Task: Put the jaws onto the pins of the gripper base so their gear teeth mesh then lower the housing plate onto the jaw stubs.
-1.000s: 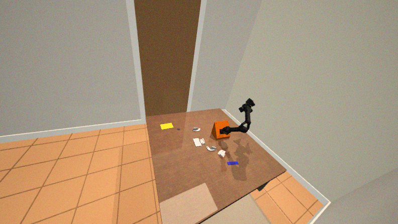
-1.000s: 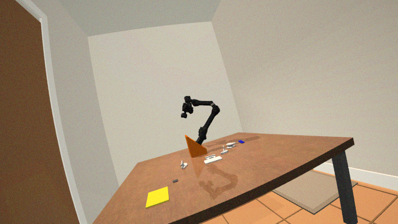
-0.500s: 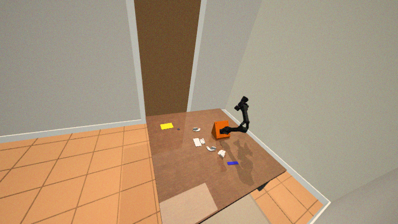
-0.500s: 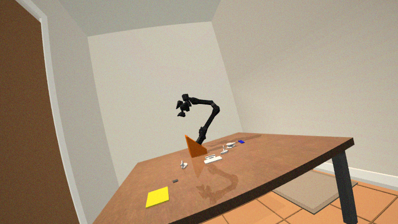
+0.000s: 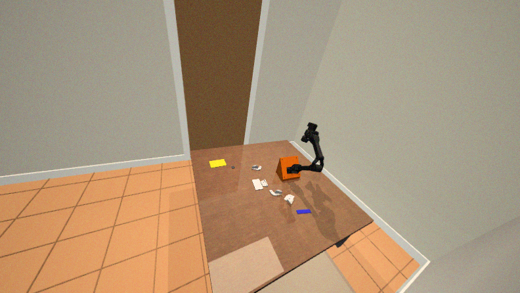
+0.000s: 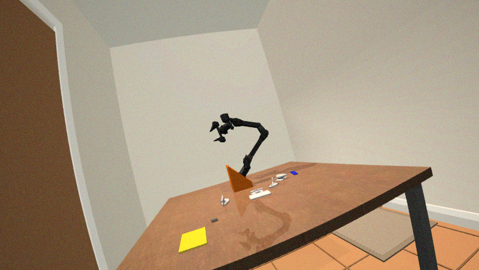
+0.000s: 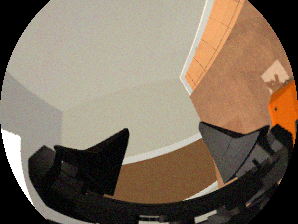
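My gripper [image 6: 213, 135] [image 7: 165, 128] is open and empty, high above the table, pointing away from the parts. Two similar small white and grey pieces, seemingly the jaws, lie apart: one [image 5: 256, 167] [image 6: 224, 201] towards the yellow sheet, the other [image 5: 276, 192] [image 6: 273, 184] on the far side of a flat white rectangle [image 5: 257, 184] [image 6: 259, 194]. A small white part [image 5: 264, 182] [image 6: 256, 190] is right beside that rectangle, and another white part [image 5: 289, 199] [image 6: 281, 176] lies towards the blue block. Which are the base and housing plate, and any pins or stubs, is too small to tell.
An orange wedge [image 5: 290, 165] [image 6: 239, 181] [image 7: 285, 110] stands by the arm's base. A blue block [image 5: 303, 211] [image 6: 294, 172], a yellow sheet [image 5: 217, 163] [image 6: 193, 240] and a small dark piece [image 5: 233, 167] [image 6: 214, 220] lie on the table [image 5: 232, 214] [image 6: 335, 190].
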Controlling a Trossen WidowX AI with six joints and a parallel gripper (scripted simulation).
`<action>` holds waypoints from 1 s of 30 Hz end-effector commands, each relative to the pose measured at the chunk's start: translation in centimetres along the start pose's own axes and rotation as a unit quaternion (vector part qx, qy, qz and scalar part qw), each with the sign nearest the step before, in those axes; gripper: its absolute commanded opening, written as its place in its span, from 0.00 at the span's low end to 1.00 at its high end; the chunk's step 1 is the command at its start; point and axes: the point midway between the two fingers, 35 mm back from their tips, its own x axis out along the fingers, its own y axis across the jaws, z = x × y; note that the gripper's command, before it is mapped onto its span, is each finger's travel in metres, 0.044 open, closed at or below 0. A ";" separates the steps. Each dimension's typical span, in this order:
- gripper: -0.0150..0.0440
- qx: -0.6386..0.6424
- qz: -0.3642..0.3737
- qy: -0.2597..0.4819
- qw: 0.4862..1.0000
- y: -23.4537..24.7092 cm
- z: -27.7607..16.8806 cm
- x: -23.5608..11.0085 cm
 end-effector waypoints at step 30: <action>1.00 -0.326 0.015 0.222 0.919 -5.6 -14.3 -7.6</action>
